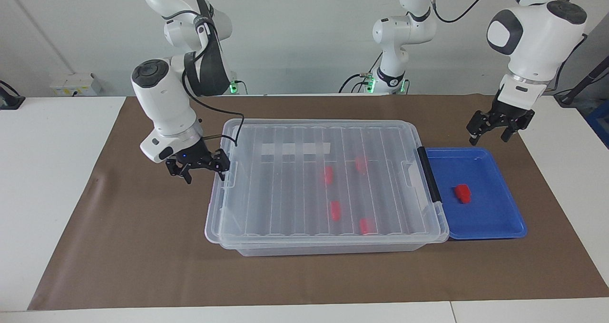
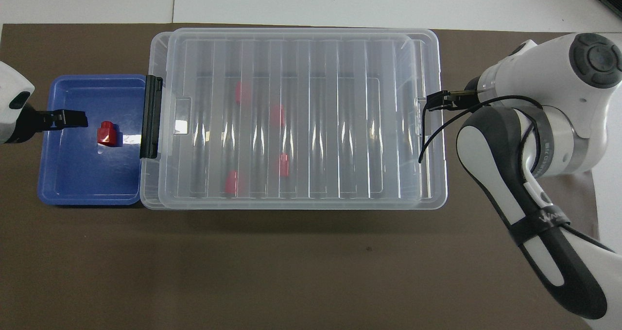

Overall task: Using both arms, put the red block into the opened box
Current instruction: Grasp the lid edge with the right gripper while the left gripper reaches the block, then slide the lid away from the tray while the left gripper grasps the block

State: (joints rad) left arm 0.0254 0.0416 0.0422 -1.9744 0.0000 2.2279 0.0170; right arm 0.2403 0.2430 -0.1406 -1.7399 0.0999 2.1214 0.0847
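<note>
The red block (image 1: 462, 192) (image 2: 107, 133) lies in a blue tray (image 1: 495, 220) (image 2: 73, 177). The tray sits against the box (image 1: 323, 248) (image 2: 291, 203) at the end with the black latch (image 1: 429, 173) (image 2: 150, 116). A ribbed clear lid (image 1: 285, 194) (image 2: 311, 53) covers the box, and several red blocks (image 1: 335, 210) show through it. My right gripper (image 1: 202, 167) is open at the lid's end toward the right arm, one fingertip (image 1: 222, 167) at the rim. My left gripper (image 1: 494, 132) (image 2: 73, 119) hangs open over the tray's edge.
Brown mat (image 1: 142, 247) covers the table under the box and tray. A cable (image 2: 427, 135) loops from the right wrist over the lid's end. The right arm's body lies beside its gripper in the overhead view.
</note>
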